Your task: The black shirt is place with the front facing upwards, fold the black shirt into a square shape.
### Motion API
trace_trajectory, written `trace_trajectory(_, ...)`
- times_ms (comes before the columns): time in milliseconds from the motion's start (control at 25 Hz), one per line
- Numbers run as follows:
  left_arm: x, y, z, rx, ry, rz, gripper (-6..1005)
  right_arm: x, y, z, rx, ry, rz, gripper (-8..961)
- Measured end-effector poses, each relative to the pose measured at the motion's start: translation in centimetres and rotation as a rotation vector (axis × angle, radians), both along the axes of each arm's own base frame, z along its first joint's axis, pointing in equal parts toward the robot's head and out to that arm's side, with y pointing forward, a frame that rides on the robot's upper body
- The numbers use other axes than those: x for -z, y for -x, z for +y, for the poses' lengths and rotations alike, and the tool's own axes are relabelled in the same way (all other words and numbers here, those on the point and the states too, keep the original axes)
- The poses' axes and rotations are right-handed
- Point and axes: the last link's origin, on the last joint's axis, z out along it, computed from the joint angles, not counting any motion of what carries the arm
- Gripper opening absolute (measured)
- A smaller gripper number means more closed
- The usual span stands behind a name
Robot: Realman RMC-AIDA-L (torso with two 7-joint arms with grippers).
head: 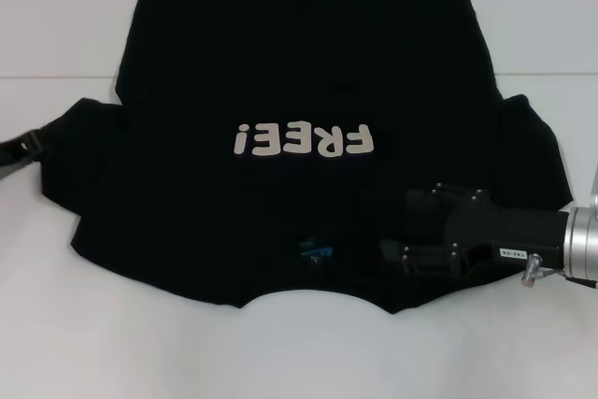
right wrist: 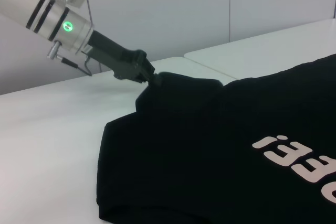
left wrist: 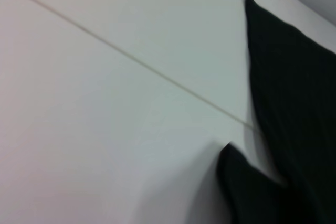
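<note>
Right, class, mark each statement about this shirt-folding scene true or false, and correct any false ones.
1. The black shirt lies with its FREE! lettering facing up. True.
2. The right gripper hangs over bare table. False: it is over the shirt, beside the blue neck label.
3. The left gripper is at a sleeve's edge. True.
4. The shirt is folded square. False: it is spread out, sleeves out.

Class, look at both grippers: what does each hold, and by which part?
The left gripper pinches the shirt at its sleeve edge. The right gripper sits over the collar area; whether it holds cloth cannot be told.
</note>
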Motion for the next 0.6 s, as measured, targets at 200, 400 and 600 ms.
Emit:
trace_trajectory(200, -1.5, 0.2, 0.4, 0.004, -0.017, 0.015, 12, 0.0, 0.0, 0.0, 0.001, -0.001, -0.001, 872)
trace_trajectory(400, -1.9, -0.2, 0.8, 0.019, -0.014, 0.014, 12, 0.0, -0.1, 0.0, 0.003, -0.001, -0.001, 871)
trace_trajectory(600, -1.5, -1.6, 1.4, 0.061, 0.021, -0.007, 13, 0.1, -0.1, -0.1, 0.004, 0.0, 0.0, 870)
